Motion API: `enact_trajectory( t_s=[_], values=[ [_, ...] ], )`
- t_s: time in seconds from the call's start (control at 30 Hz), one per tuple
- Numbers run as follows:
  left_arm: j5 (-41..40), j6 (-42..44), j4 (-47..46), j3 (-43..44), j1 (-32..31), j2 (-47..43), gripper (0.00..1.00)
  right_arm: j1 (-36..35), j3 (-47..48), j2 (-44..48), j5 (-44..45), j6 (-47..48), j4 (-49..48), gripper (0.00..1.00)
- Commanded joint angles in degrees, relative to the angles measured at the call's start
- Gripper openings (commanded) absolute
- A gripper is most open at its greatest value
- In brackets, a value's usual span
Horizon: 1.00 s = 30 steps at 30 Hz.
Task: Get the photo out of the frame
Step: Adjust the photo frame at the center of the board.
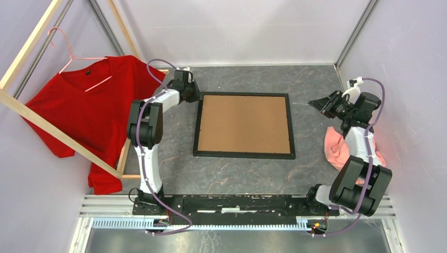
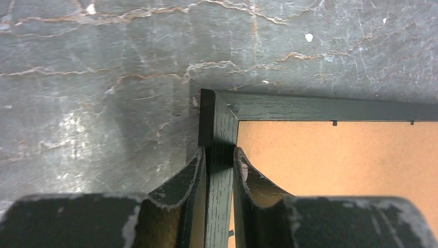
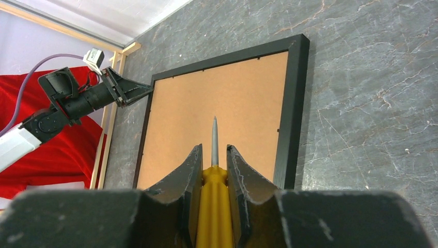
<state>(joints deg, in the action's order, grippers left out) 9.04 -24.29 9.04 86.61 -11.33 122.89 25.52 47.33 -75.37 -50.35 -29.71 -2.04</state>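
The black frame lies face down on the grey table, its brown backing board facing up. The photo is hidden beneath the backing. My left gripper is at the frame's far left corner, shut on the left rail, one finger outside it and the other over the backing. My right gripper hovers to the right of the frame, shut on a yellow-handled screwdriver. The screwdriver's grey shaft points out over the backing. The left gripper also shows in the right wrist view.
A red T-shirt on a pink hanger hangs from a pale wooden rack at the left, close to the left arm. A pink cloth lies by the right arm. Walls enclose the table on three sides.
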Motion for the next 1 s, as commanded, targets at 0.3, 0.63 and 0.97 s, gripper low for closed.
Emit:
enact_trajectory(
  t_s=[0.3, 0.63, 0.97],
  values=[
    [6.39, -4.81, 0.18, -10.15, -0.06, -7.04, 0.16, -14.6, 2.91, -4.18, -0.92, -3.46, -5.81, 0.0],
    [11.43, -0.67, -1.54, -12.31, 3.07, -17.81, 0.66, -37.92, 6.96, -19.09, 1.11, -14.17, -20.37, 0.0],
    [19.69, 7.6, -2.83, -25.09, 5.87, -23.64, 0.65, -49.82, 9.54, -29.9, 3.61, -22.02, -31.61, 0.0]
  ],
)
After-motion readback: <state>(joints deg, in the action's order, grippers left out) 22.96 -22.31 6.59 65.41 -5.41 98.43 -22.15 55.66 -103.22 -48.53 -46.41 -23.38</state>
